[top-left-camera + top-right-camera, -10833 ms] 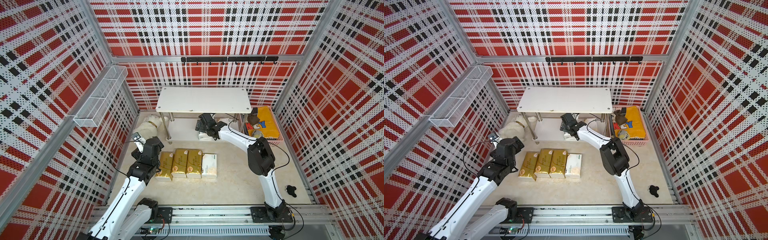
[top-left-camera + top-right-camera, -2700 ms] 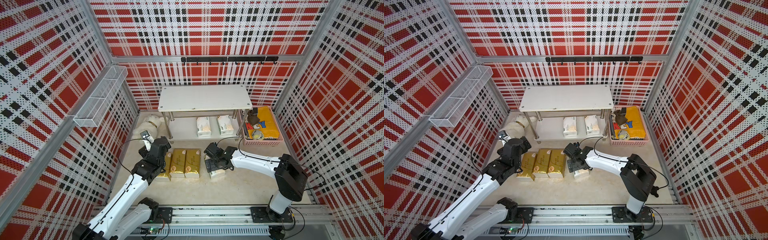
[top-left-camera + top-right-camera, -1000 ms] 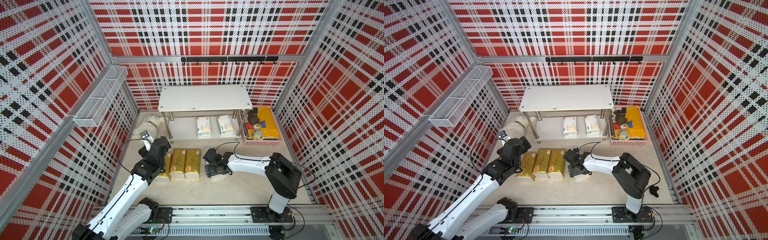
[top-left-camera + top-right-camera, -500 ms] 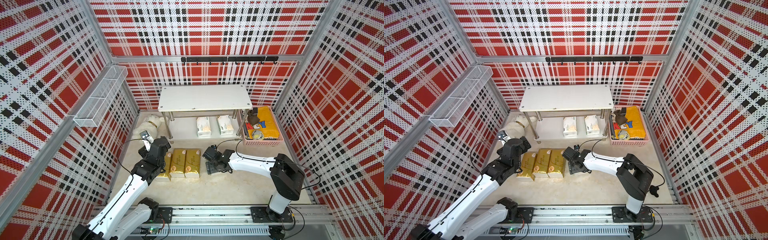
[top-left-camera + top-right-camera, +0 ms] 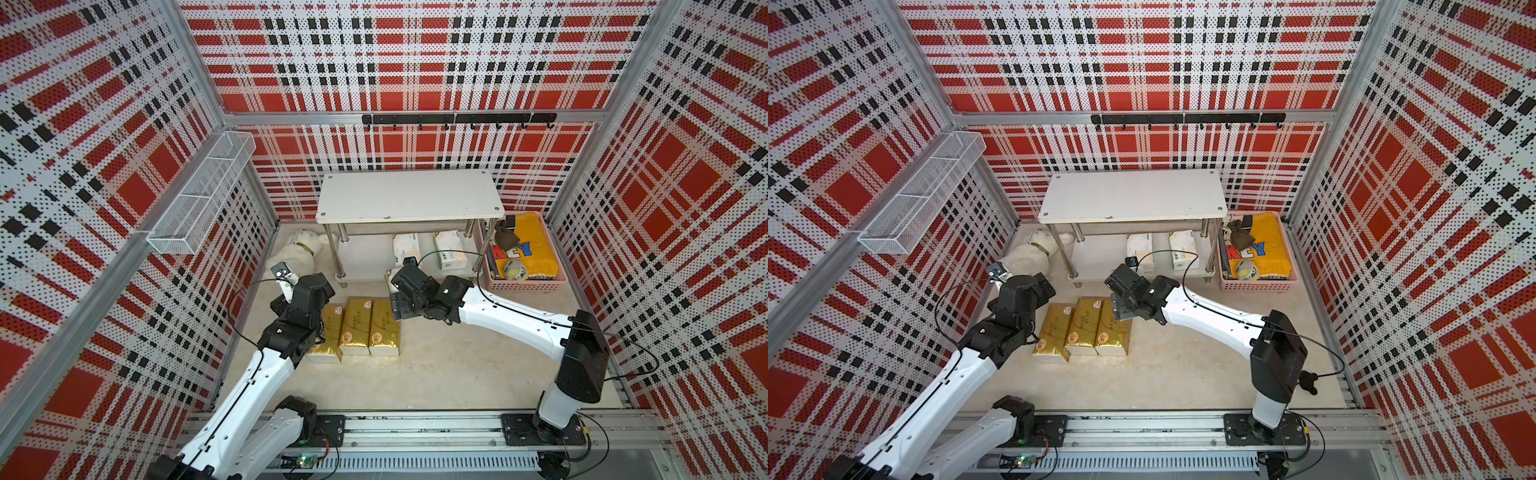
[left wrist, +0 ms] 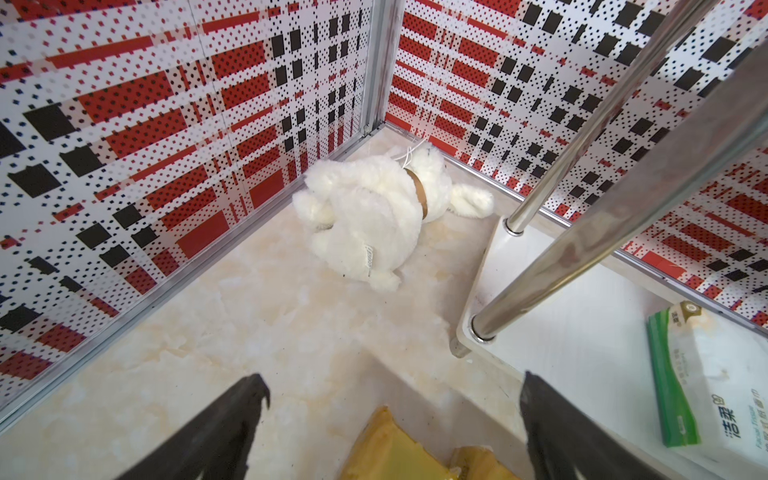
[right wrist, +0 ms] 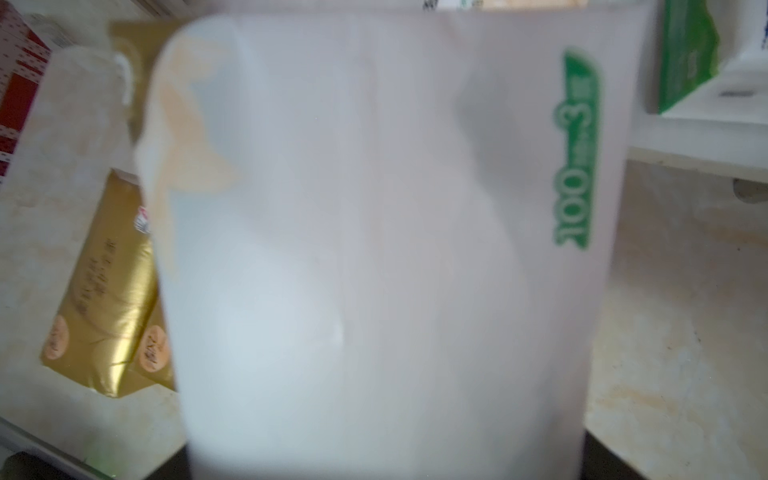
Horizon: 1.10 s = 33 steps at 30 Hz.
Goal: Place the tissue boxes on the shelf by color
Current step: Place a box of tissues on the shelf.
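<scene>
Mid-frame in a top view, your right gripper (image 5: 395, 295) pinches a white pack (image 5: 389, 275) before the shelf (image 5: 409, 199), whose lower board bears two more; gold packs (image 5: 355, 326) lie lower left. Left wrist view: left gripper (image 6: 390, 399) spread wide, plush toy (image 6: 374, 212) centre. Right wrist view: that white pack (image 7: 374, 249) blocks nearly everything.

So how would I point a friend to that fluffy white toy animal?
Find the low two-tier shelf of white boards on chrome legs against the back wall. On the floor in the corner at its end away from the pink plastic crate lies the fluffy white plush toy. Unlike the smooth shiny gold tissue packs nearby, it is furry, rounded and wears a tan collar.
</scene>
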Available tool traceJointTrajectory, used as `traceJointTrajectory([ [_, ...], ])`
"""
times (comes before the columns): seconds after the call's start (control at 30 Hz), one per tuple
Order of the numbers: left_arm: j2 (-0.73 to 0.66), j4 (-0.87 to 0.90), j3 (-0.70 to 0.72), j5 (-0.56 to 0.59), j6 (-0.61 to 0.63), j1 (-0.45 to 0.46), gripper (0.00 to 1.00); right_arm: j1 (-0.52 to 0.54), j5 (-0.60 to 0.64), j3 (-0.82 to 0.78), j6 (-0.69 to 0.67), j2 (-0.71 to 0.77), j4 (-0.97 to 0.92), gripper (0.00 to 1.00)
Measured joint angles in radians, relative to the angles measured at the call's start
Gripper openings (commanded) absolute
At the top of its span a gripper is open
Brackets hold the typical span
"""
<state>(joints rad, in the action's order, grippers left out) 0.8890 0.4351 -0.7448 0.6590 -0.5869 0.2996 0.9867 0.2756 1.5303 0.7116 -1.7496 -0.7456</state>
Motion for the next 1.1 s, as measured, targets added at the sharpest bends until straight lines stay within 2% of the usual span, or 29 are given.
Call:
traceJointTrajectory([
  [0.37, -0.023, 0.000, 0.001, -0.032, 0.000, -0.023, 1.00, 0.018, -0.011, 0.342, -0.019, -0.317, 0.060, 0.85],
  [0.53, -0.033, 0.003, 0.005, -0.039, 0.000, -0.026, 1.00, 0.019, 0.011, 0.458, -0.016, -0.406, 0.081, 0.85],
  [0.7, -0.045, 0.007, 0.005, -0.043, 0.001, -0.032, 1.00, 0.018, 0.038, 0.640, -0.019, -0.520, 0.082, 0.86],
  [1.1, -0.064, 0.011, 0.014, -0.051, 0.000, -0.036, 1.00, -0.008, 0.150, 0.655, -0.011, -0.592, 0.127, 0.85],
])
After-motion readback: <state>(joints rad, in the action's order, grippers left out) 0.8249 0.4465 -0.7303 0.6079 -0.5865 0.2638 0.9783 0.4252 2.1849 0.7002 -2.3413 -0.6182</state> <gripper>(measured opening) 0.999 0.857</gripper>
